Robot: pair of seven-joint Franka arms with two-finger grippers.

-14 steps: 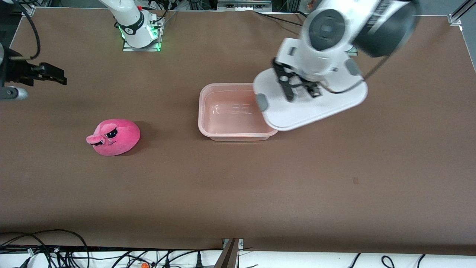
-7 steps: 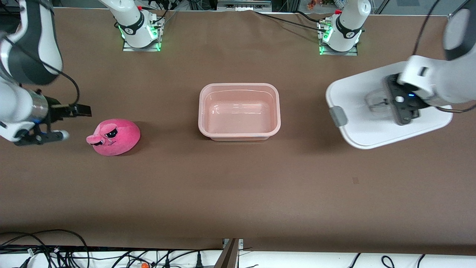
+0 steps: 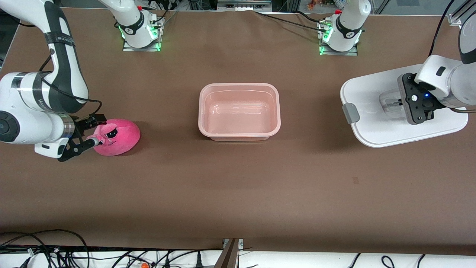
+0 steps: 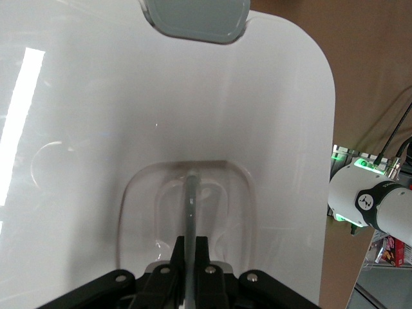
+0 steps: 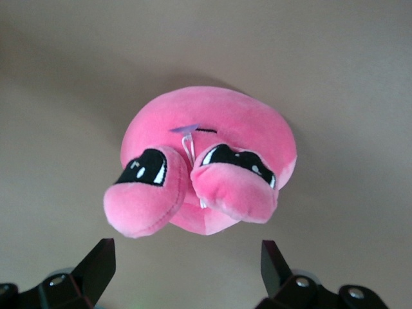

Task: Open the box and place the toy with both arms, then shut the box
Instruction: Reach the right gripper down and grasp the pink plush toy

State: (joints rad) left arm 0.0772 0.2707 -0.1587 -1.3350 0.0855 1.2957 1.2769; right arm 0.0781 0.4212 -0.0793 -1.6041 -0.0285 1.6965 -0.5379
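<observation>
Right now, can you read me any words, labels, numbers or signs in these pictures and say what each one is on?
Black band on the right arm: small white print, too small to read.
Round marks on the two arm bases: logos, not legible as words.
White lid, pink box, plush toy: no text.
Nothing else readable.

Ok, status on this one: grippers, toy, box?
Left gripper shut on lid, toward left arm's end. Right gripper open at toy, not gripping. Box open, nothing in the way.
</observation>
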